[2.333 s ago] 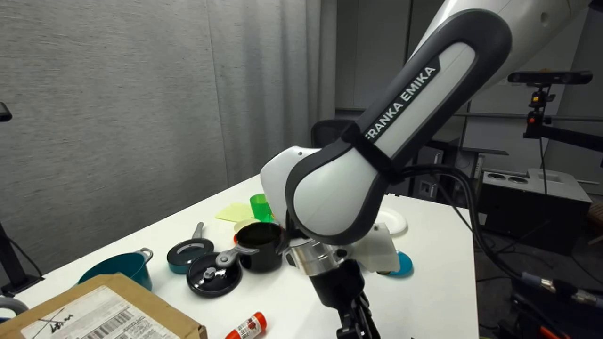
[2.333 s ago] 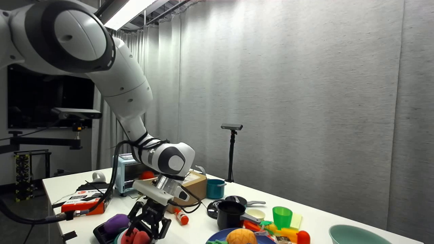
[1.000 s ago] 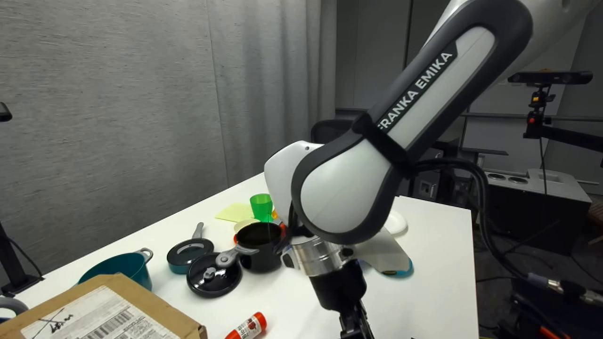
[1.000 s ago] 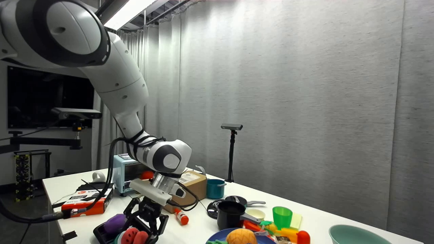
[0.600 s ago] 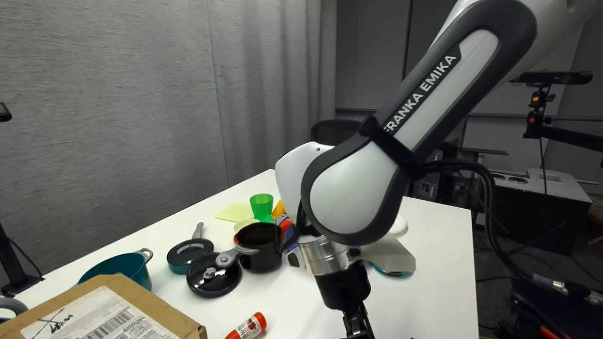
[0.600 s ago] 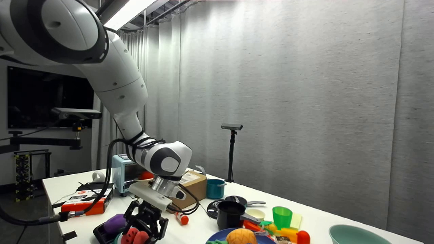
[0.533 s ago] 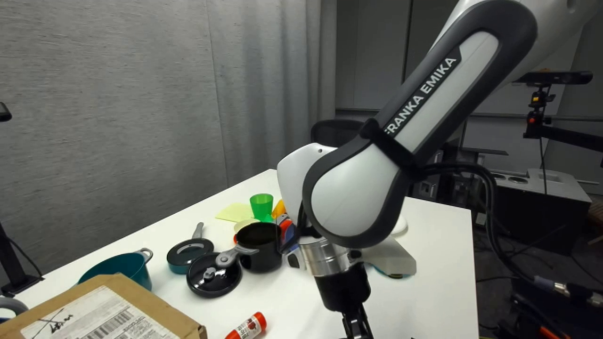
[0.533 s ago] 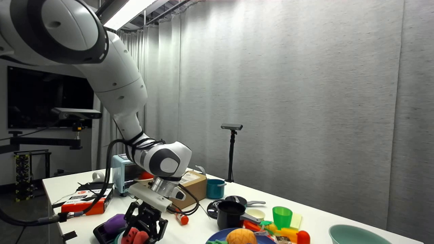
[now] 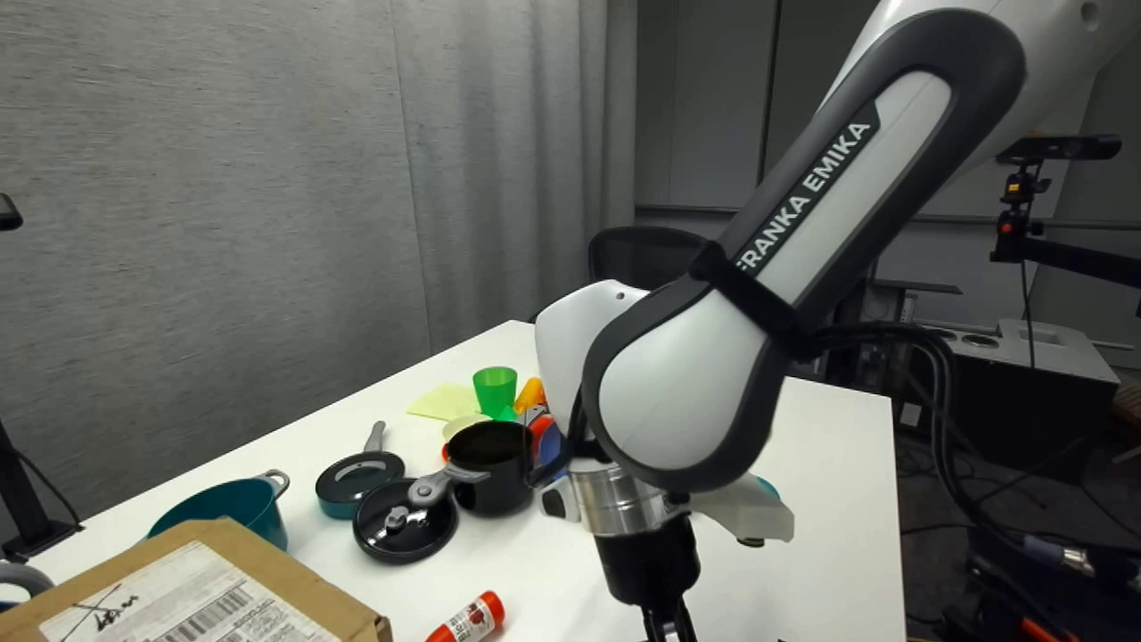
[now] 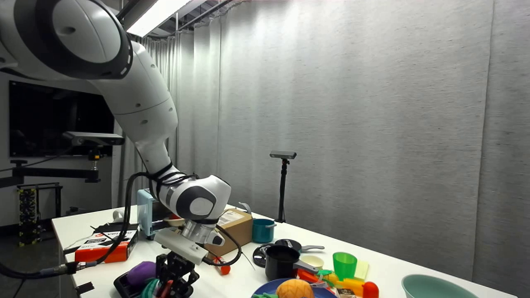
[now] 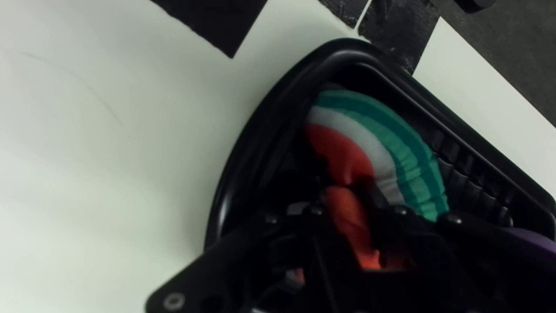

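Note:
In the wrist view, a plush watermelon slice (image 11: 386, 148), red with a grey-white band and green striped rind, lies in a black tray (image 11: 243, 139). My gripper (image 11: 351, 204) reaches down into that tray, and its dark fingers pinch a fold of the red flesh from both sides. One exterior view shows the gripper (image 10: 172, 285) low over the tray (image 10: 121, 285), with the slice's green rind (image 10: 150, 288) beside it. A purple plush (image 10: 142, 272) shares the tray. Below the wrist, the gripper is cut off in an exterior view (image 9: 669, 624).
An orange-capped bottle (image 10: 224, 269) lies near the cardboard box (image 10: 238, 231). A red-and-white box (image 10: 107, 248) and a toaster oven (image 10: 145, 211) stand behind the tray. Toward the right are a black pot (image 10: 279, 265), a blue plate (image 10: 267, 286) holding a pineapple (image 10: 295, 288), and a green cup (image 10: 344, 265).
The jaws have come together from wide apart, squeezing the watermelon slice's red part narrow between them. The wrist has sunk a little. The other things stay in place.

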Available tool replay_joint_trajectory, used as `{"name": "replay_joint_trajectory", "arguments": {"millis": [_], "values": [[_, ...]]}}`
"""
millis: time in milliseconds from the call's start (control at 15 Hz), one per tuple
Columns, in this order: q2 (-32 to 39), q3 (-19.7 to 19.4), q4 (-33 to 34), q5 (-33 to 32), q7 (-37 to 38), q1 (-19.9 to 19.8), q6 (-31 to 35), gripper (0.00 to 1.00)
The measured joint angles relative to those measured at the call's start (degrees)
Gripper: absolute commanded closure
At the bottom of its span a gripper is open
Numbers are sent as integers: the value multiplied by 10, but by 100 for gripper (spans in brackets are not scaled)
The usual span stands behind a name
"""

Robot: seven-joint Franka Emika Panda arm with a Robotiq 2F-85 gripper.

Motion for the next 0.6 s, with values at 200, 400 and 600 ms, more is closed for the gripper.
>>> {"name": "replay_joint_trajectory", "arguments": {"millis": [200,400,600], "values": [[-2,3,-1,0,-4,0,3,98],[-9,5,-3,0,-16,0,6,98],[-39,5,-5,1,-36,-2,7,98]]}}
